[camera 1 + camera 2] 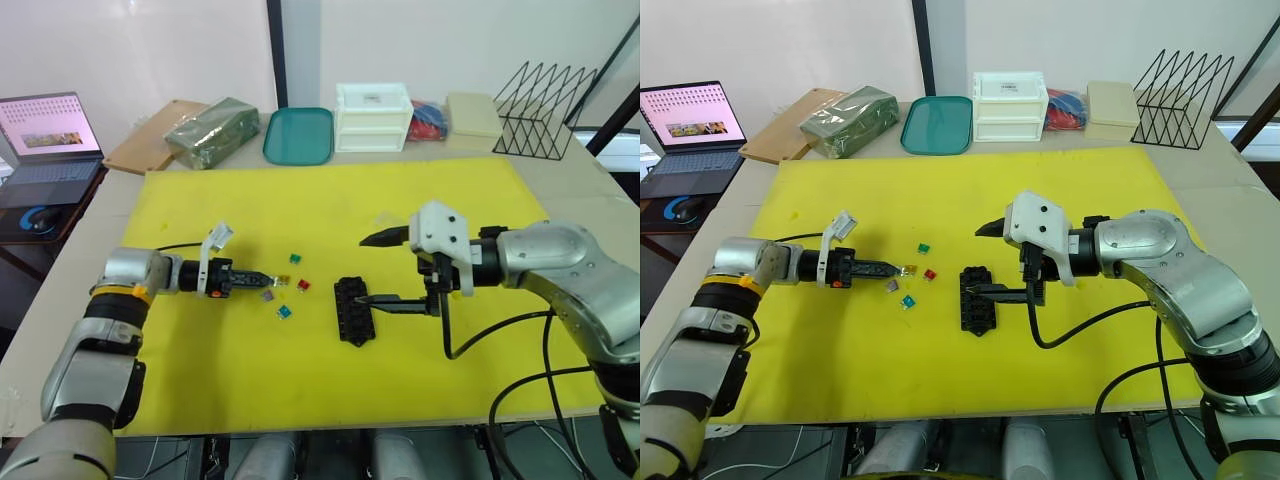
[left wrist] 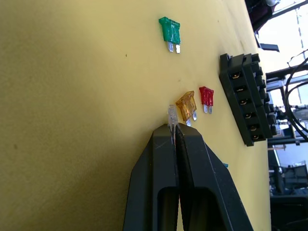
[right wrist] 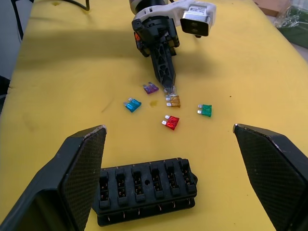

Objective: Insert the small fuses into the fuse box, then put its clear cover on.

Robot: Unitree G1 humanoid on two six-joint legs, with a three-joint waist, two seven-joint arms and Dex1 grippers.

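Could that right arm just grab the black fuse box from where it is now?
No, it would first have to come down and line up with the box. The right gripper is open, its fingers well above the table with nothing between; the loose fuses lie farther off, by the left gripper.

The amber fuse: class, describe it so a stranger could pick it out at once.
Start at the yellow mat, then find the black fuse box near its middle. In the scatter of small fuses toward the left claw, the amber fuse lies right by the claw's tip. It is the only orange-yellow one; its neighbours are red, green, teal and purple.
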